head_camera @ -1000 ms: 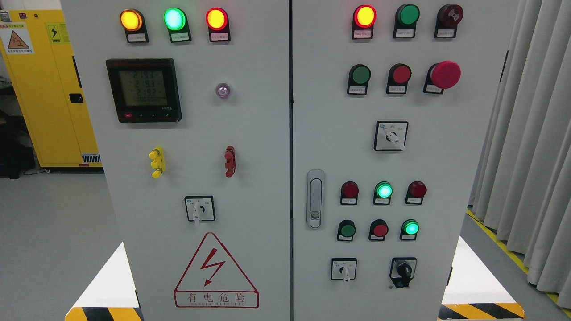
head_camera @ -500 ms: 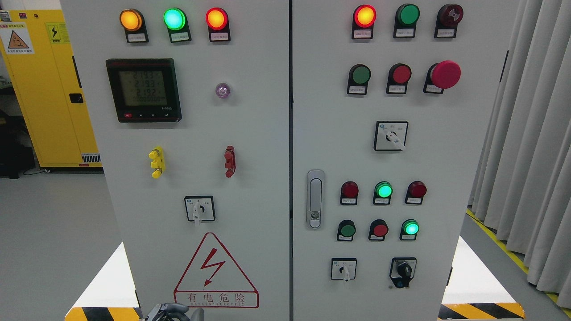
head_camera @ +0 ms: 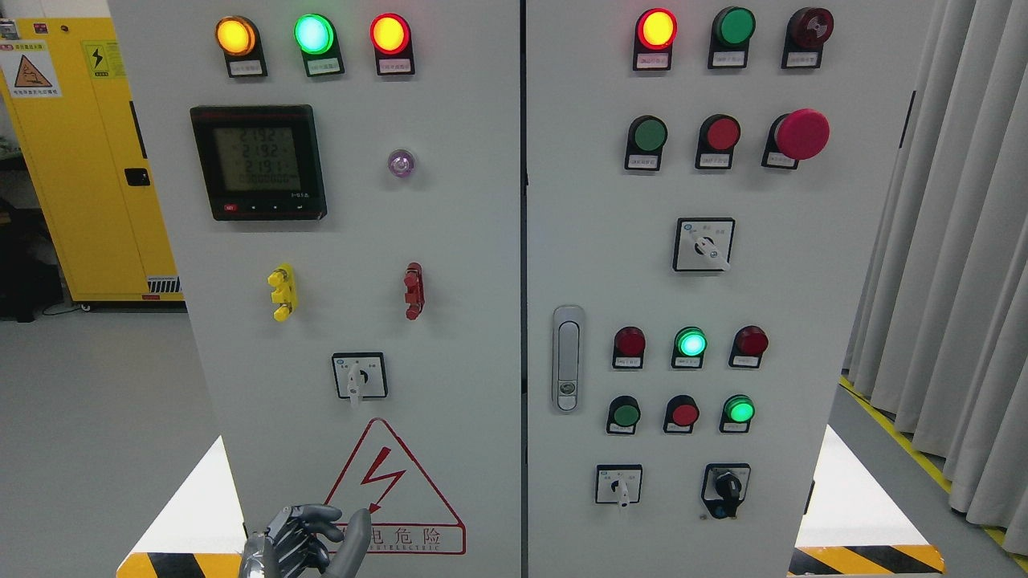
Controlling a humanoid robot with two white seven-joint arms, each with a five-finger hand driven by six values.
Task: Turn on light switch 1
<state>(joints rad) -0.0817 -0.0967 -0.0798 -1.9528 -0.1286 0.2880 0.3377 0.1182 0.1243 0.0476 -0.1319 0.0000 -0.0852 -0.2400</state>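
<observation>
The grey electrical cabinet [head_camera: 450, 241] fills the head view with two doors of lamps, buttons and switches. A white rotary selector switch [head_camera: 359, 376] sits on the left door with its handle pointing down. Further selector switches sit on the right door at the upper middle [head_camera: 703, 245], lower left [head_camera: 618, 484] and, with a black knob, lower right [head_camera: 726, 488]. My left hand [head_camera: 309, 542] shows at the bottom edge, in front of the red warning triangle [head_camera: 389, 490] and well below the left door's switch. Its fingers are curled, the thumb sticks up, and it holds nothing. Which switch is number 1 cannot be read.
A digital meter [head_camera: 259, 160] and lit lamps top the left door. A red mushroom button [head_camera: 801, 134] and a door handle [head_camera: 568, 357] are on the right door. A yellow cabinet [head_camera: 80, 160] stands at the left, curtains [head_camera: 956, 241] at the right.
My left hand has risen into view at the bottom edge, from out of sight a second ago to in front of the warning triangle's lower left corner now.
</observation>
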